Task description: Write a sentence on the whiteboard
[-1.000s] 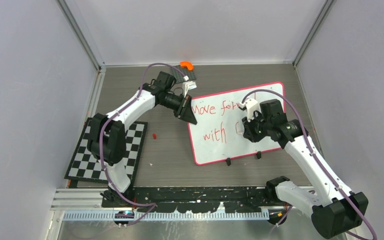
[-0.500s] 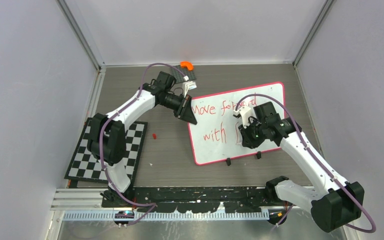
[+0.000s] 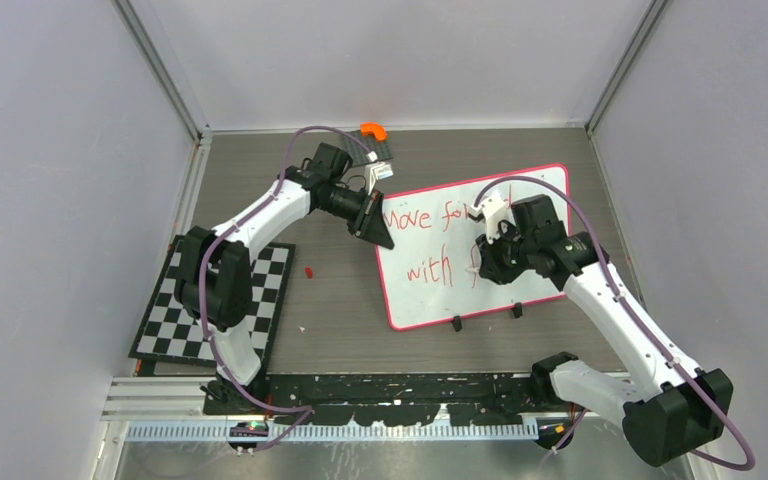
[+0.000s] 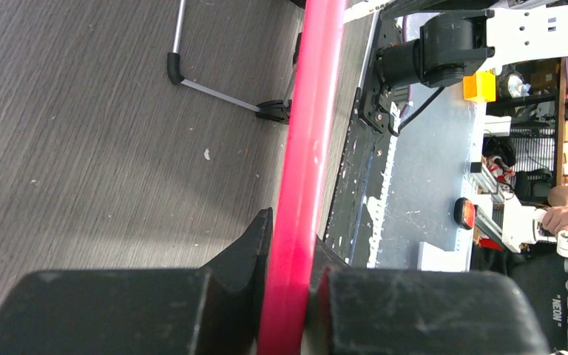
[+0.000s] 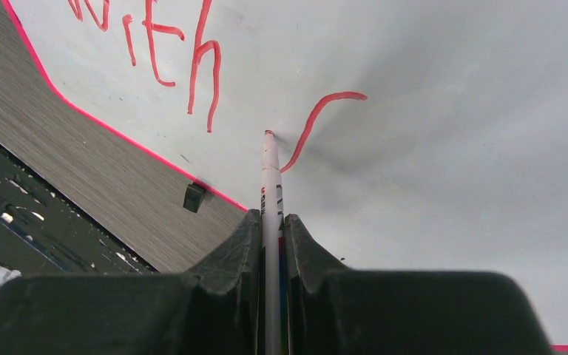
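Whiteboard (image 3: 422, 296) one, clips (image 3: 456, 322) two, marker (image 5: 269, 177) one.

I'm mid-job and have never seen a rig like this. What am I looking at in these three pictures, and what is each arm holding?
Two robot arms are bolted to a table. The overhead picture looks down on both; the other two come from a camera on each wrist. The left gripper clamps the pink rim of the whiteboard. The right gripper is shut on a marker, tip on the board, writing the sentence in red. A checkerboard mat lies under the left arm.
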